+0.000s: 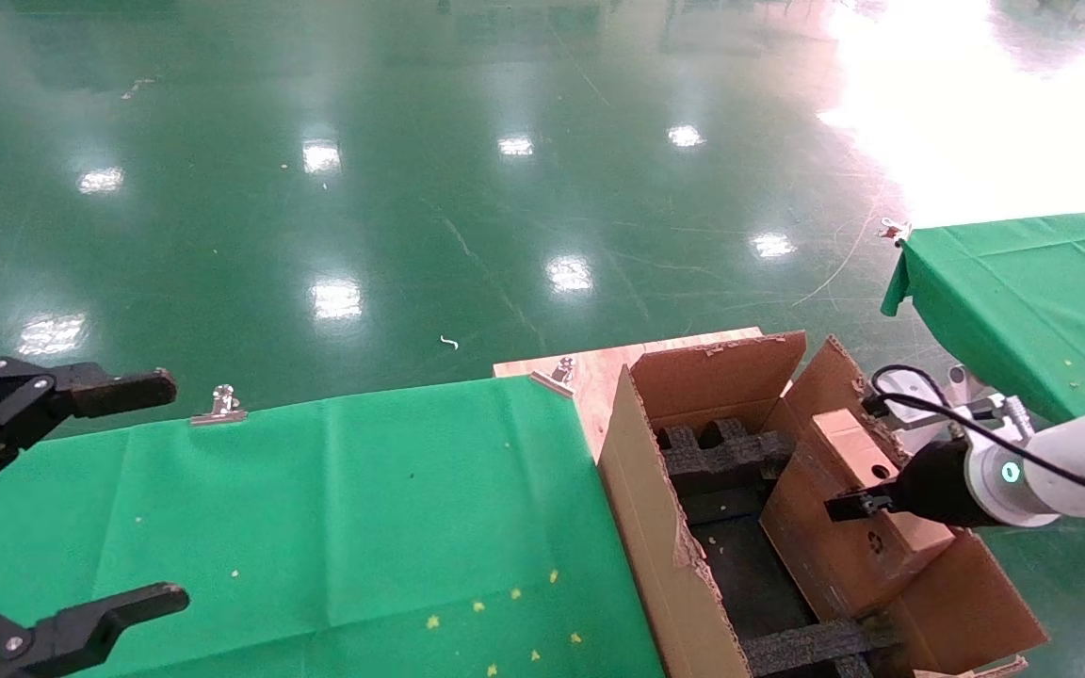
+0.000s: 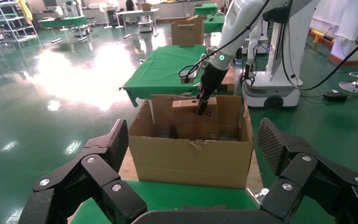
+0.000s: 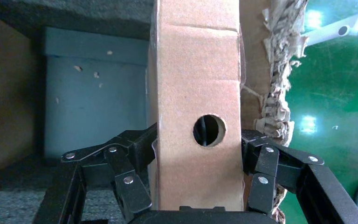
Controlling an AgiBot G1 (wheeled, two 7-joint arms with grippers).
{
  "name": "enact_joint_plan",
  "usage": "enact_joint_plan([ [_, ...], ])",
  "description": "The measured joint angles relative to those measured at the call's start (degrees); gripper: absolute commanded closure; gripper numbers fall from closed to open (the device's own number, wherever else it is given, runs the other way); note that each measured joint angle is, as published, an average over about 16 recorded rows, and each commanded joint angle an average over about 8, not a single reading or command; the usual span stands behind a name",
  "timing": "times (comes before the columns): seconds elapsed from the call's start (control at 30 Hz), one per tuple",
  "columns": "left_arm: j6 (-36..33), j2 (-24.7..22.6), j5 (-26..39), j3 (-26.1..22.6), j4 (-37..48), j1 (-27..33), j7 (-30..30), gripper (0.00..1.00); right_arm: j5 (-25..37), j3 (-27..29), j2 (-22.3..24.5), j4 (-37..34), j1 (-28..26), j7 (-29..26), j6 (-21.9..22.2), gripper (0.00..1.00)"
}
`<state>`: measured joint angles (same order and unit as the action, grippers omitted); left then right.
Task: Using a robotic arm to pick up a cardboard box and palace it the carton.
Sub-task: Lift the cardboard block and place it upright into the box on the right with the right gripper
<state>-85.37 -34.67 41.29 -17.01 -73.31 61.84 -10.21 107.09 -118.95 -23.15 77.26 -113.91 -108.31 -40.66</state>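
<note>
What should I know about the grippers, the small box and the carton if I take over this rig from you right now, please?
Right gripper: shut on the cardboard box, fingers clamped on its two long sides, holding it tilted over the right side of the carton.
Left gripper: open, holding nothing, parked above the green-clothed table to the carton's left.
Carton: open on the wooden board beside the table, black foam blocks inside.
Done: box picked up and brought into the carton's mouth.
Left: lower the box between the foam blocks, release, withdraw the right arm.
</note>
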Motion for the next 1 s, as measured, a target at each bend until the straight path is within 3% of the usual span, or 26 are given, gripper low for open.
enact_joint_plan([
  [0.43,0.0,0.0,0.0,0.0,0.0,0.0,0.0,0.00,4.6,-0.1,-0.9,-0.2,0.8,-5.5,0.4,1.00],
  [1.0,0.0,0.0,-0.1,-0.1,0.0,0.0,0.0,0.00,4.8,-1.4,-4.2,-2.6,6.5,-9.1,3.1,1.00],
])
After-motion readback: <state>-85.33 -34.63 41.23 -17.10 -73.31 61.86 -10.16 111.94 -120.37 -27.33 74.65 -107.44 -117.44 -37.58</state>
